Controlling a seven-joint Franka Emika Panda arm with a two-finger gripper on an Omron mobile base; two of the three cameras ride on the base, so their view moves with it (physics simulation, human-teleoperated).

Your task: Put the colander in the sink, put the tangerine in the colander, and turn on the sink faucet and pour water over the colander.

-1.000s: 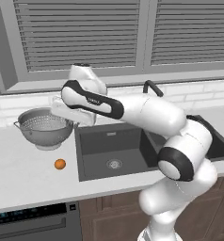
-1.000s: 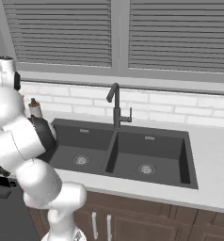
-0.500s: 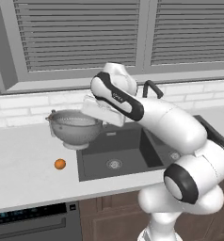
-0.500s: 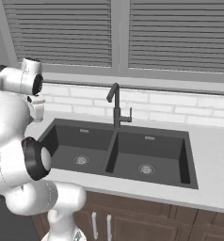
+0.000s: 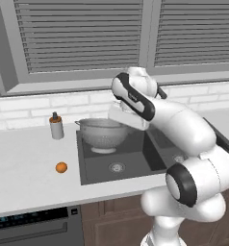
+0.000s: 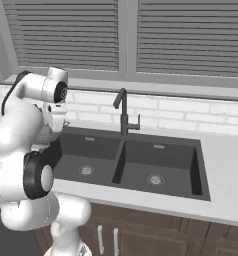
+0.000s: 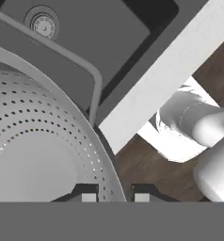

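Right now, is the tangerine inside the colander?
No, the tangerine lies on the counter, left of the colander.

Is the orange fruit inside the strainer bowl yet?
Not yet. The tangerine sits on the counter, left of the sink, while the colander hangs over the basin.

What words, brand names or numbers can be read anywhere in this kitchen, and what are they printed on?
None can be read.
The bottle on the counter shows no label.
The panel below the counter carries a row of faint marks, too small to read.
The colander and faucet are unmarked.
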